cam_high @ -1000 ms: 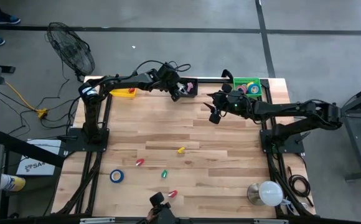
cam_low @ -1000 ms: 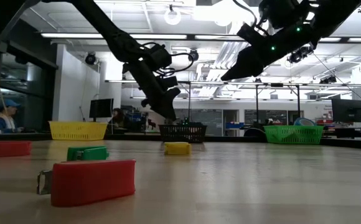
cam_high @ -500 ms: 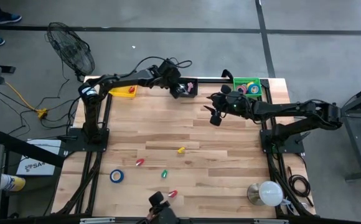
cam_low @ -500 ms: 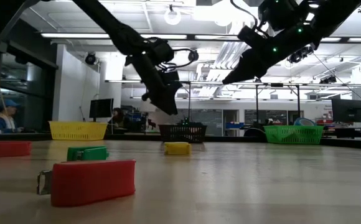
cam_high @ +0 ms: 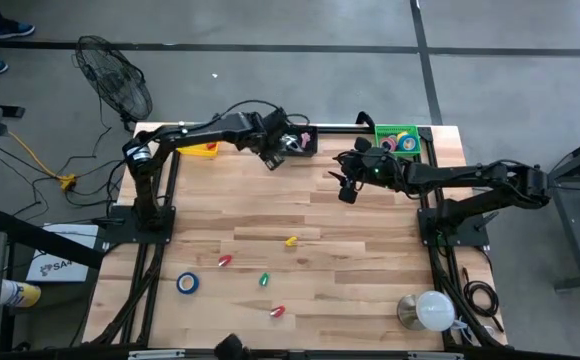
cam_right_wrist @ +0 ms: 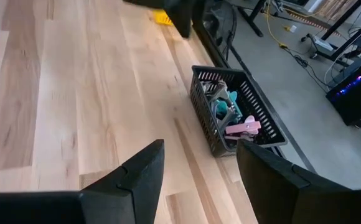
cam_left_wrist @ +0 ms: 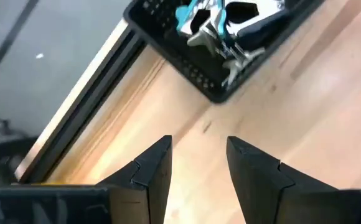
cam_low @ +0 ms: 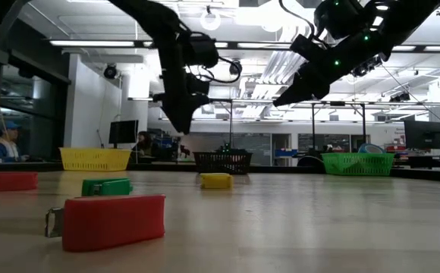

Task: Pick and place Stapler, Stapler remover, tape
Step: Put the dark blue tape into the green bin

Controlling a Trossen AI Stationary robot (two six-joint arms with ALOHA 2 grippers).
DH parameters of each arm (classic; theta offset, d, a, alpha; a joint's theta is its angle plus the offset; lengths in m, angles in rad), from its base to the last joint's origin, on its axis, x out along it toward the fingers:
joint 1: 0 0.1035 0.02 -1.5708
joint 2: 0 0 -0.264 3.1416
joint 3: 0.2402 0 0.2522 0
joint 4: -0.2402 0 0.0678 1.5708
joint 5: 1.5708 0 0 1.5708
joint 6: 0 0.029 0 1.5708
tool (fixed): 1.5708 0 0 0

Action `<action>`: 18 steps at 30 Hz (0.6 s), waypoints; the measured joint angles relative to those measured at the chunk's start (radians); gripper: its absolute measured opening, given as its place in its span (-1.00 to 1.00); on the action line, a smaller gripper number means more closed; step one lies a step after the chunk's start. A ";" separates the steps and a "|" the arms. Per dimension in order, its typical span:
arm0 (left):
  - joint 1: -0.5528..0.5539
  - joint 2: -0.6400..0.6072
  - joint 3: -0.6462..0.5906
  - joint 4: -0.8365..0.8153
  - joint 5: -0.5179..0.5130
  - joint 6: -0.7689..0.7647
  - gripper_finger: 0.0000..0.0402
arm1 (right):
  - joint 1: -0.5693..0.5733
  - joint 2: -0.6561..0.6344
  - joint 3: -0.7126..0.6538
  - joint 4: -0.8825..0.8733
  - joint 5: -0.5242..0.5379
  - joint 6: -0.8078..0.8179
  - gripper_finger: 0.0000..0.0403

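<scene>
A blue tape roll lies flat on the table near its near-left part. More coloured rolls sit in the green basket. Small staplers lie on the wood: yellow, red, green and another red. The black basket holds teal and pink staple removers. My left gripper hangs open and empty above the table, just left of the black basket. My right gripper hovers open and empty, right of that basket.
A yellow basket stands at the far edge, to the left, with a red piece inside. The three baskets line the far edge. Bare wood lies between the grippers and the staplers. A fan and cables are on the floor beyond the far-left corner.
My left gripper has drawn back from over the black basket toward the table's left and near side, and has risen. My right gripper has stayed where it was. The staplers and the blue roll have not moved.
</scene>
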 joint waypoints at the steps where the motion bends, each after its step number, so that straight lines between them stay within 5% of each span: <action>1: -0.016 -0.008 0.000 -0.031 -0.016 -0.024 -0.26 | 0.000 0.000 0.000 -0.005 0.000 -0.004 -0.04; 12: -0.296 -0.046 -0.006 -0.435 -0.193 -0.411 -0.26 | 0.000 0.000 0.000 -0.054 -0.070 -0.012 -0.04; 18: -0.479 -0.046 -0.056 -0.539 -0.189 -0.662 -0.26 | 0.000 0.000 0.000 -0.103 -0.115 -0.012 -0.04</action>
